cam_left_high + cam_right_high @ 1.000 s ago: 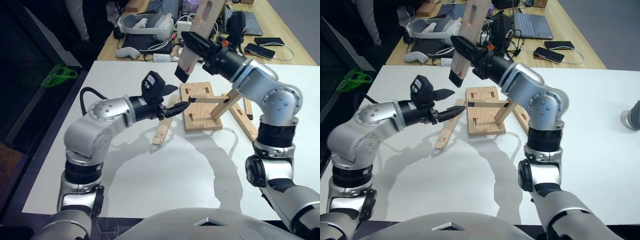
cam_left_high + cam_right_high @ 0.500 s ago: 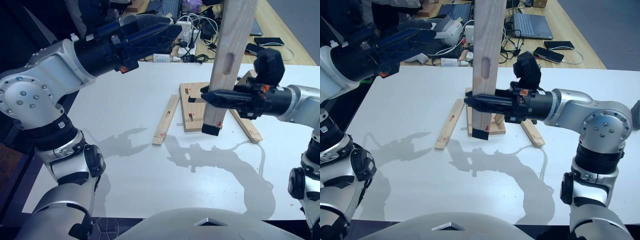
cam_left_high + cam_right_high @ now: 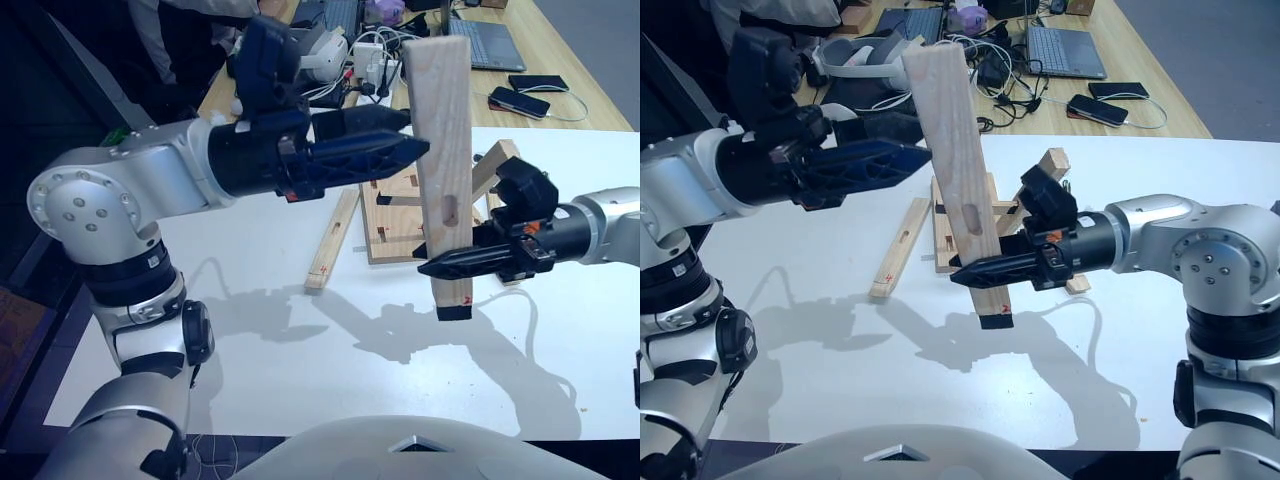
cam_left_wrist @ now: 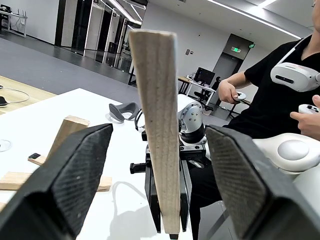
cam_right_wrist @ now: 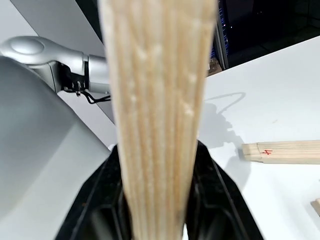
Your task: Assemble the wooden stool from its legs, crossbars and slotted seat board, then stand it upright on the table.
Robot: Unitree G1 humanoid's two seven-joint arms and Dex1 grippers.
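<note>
My right gripper [image 3: 440,266] is shut on the lower part of a long wooden leg [image 3: 445,170] and holds it nearly upright above the table; a slot shows in its face. In the right wrist view the black fingers [image 5: 105,200] clamp the leg [image 5: 160,100]. My left gripper [image 3: 415,135] is open, its tips just short of the leg's upper half, level with it. In the left wrist view the leg [image 4: 157,125] stands ahead of the spread pads [image 4: 65,175]. The slotted seat board [image 3: 390,220] lies flat behind, with another leg [image 3: 495,165] leaning up from it.
A loose slotted piece [image 3: 332,240] lies on the white table [image 3: 300,350] to the left of the seat board. Another wooden piece [image 3: 1075,285] lies by the board's right side. The desk [image 3: 560,60] behind holds laptops, phones, cables and headsets.
My left gripper has swung right and up to face the leg. My right gripper has lowered the leg and tilted its top slightly towards the left arm.
</note>
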